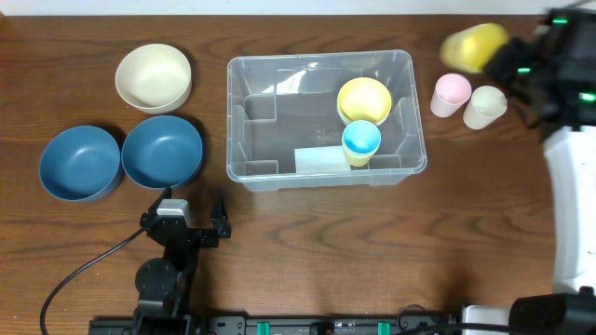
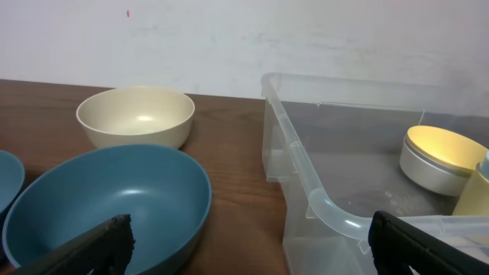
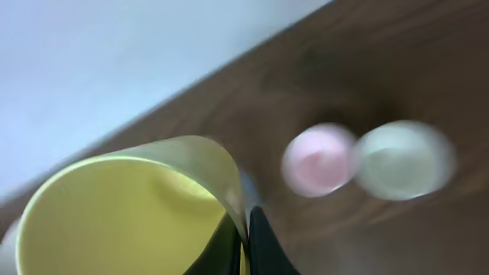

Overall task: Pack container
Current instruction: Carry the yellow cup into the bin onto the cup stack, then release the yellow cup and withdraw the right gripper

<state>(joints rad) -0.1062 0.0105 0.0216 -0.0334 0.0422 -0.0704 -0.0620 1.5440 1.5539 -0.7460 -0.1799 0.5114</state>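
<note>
Right gripper [image 1: 510,58] sits out at the far right edge of the overhead shot, clamped on a yellow cup [image 1: 473,46] that is clear of the tabletop [image 1: 484,205] and blurred. My read: that cup is bound for the container [image 1: 250,112], the big clear bin mid-table, well left of it. A yellow bowl [image 1: 363,100] and a blue cup [image 1: 360,141] are already inside, tucked toward its right end, which leaves the left half free for more. A pink cup [image 1: 451,94] and a pale cup [image 1: 485,106] wait side by side just right of the bin. On the other side, a cream bowl [image 1: 153,77] and two blue bowls [image 1: 80,163] are unpacked. The left gripper [image 1: 194,200] rests near the front edge with its jaws spread wide and empty.

Over to the left wrist: both dark fingers [image 2: 114,237] frame a blue bowl and the container's near corner, with nothing between them. It looks parked out of the way.

Right wrist now. The right gripper is pinched shut on the yellow cup's rim, one finger inside and one outside, so the cup hangs mouth-up toward the camera. The pink and pale cups are fuzzy below.
</note>
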